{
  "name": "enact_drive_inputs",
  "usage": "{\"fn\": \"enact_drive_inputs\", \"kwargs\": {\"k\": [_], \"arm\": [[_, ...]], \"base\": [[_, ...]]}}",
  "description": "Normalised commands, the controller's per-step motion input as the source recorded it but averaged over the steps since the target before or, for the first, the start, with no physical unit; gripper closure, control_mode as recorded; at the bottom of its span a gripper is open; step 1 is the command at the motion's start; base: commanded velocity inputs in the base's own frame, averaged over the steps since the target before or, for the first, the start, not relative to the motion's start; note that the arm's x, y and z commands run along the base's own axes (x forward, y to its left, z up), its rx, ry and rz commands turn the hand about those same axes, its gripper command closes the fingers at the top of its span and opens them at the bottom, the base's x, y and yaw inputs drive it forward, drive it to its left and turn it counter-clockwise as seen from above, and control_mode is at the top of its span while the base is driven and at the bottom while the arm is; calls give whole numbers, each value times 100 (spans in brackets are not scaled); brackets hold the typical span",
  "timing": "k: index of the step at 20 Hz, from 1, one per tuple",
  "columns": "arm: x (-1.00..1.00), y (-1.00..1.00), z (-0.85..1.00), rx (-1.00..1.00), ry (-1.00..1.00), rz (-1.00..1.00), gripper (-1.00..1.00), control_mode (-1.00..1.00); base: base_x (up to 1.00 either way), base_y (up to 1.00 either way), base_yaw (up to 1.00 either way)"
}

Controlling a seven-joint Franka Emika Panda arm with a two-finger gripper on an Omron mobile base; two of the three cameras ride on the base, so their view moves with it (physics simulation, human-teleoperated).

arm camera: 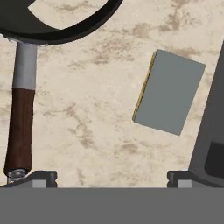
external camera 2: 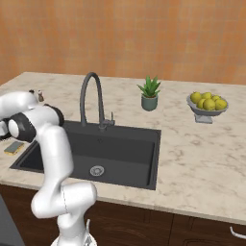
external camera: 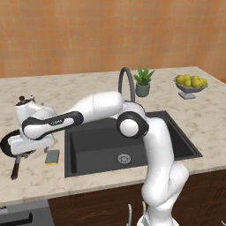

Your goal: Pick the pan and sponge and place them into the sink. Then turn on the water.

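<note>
The black pan (arm camera: 65,35) lies on the marble counter left of the sink (external camera: 95,141), its rim at the top of the hand view. Its brown handle (arm camera: 19,127) runs down toward my left fingertip (arm camera: 41,177). The grey-blue sponge (arm camera: 169,97), yellow along one edge, lies flat between the pan handle and the sink's edge (arm camera: 212,131). My gripper (arm camera: 111,179) hovers open above the bare counter between handle and sponge, holding nothing. From the left base view, the hand covers most of the pan (external camera: 6,148); the sponge (external camera: 52,156) shows beside it. No water runs from the faucet (external camera: 126,84).
A potted plant (external camera: 143,81) and a bowl of yellow-green fruit (external camera: 190,84) stand behind and to the right of the sink. The counter's front edge lies close below the pan handle (external camera: 16,167). The arm stretches across the sink's left half.
</note>
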Motion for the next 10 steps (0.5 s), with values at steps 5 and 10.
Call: {"fn": "enact_drive_inputs", "kwargs": {"k": [5, 10], "arm": [[0, 42, -23, 0, -1, -5, -100, -100], [5, 43, -15, 0, 0, -6, -100, -100]], "base": [[0, 0, 0], [0, 0, 0]]}}
